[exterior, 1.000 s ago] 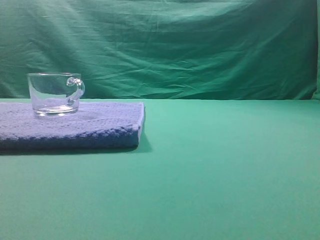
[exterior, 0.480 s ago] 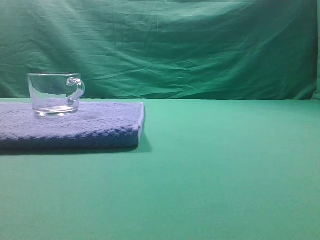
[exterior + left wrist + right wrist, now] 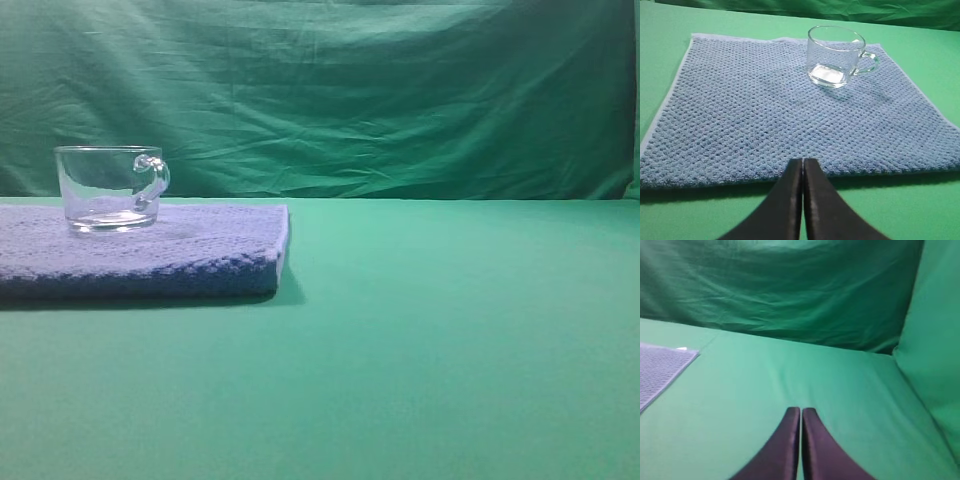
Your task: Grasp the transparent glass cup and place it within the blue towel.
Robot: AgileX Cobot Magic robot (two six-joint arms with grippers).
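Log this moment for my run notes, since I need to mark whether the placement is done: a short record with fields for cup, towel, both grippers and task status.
cup: transparent glass cup upright on the towel, handle pointing right in the exterior view
towel: blue towel flat on the green table cover
left gripper: shut, empty, at the towel's near edge, apart from the cup
right gripper: shut, empty, over bare green cover
task status: cup already within the towel
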